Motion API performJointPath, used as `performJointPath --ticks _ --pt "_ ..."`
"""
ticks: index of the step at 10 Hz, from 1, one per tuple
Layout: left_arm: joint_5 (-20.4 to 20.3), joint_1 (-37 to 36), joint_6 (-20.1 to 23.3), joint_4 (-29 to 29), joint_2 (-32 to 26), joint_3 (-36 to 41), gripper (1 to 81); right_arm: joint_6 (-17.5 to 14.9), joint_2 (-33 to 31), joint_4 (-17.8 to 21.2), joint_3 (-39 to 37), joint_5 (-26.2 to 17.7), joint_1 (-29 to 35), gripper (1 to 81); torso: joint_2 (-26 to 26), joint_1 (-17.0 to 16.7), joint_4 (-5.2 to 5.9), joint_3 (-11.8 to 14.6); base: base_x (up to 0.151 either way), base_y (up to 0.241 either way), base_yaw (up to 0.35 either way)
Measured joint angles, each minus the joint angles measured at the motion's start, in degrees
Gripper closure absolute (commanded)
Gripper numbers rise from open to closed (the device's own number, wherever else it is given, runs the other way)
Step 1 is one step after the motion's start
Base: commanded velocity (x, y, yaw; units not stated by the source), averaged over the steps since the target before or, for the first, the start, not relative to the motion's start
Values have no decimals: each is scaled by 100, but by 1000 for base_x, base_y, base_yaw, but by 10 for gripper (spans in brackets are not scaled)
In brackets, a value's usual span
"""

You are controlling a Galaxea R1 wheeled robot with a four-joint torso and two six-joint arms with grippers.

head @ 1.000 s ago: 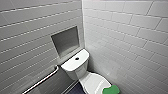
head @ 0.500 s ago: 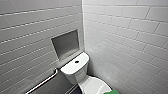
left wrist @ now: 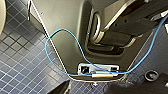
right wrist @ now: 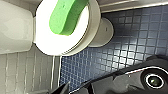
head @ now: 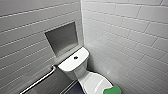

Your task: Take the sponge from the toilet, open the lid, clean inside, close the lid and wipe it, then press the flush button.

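View is shifting only slightly; the sponge (head: 111,90) is lying unpicked on the toilet (head: 71,65) lid (head: 93,83) at five o'clock. Arms' grip cannot be told.

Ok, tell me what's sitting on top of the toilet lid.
The green sponge lies on the closed lid. Whatever is under the lid is covered by it and cannot be seen.

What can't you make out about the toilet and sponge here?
Head view: the sponge and the front of the lid are cut off by the lower edge.
The inside of the toilet is hidden under the closed lid.
Head view: the flush button is a small dark blur, no detail.
Right wrist view: one end of the sponge runs past the picture's edge.
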Motion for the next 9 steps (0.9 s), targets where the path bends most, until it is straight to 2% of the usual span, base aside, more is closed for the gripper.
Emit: performJointPath --ticks 4,7,9 --pt "-15 -61 2 0 35 2 10 413 -13 2 -89 22 411 10 -822 529 0 -666 0 0 0" --pt "-17 -44 2 0 32 0 10 909 69 0 -251 15 722 10 -1368 881 0 -767 0 0 0" --pt "-22 -38 2 -2 32 -1 10 973 282 0 -297 -5 947 10 -1803 1152 0 -771 0 0 0"
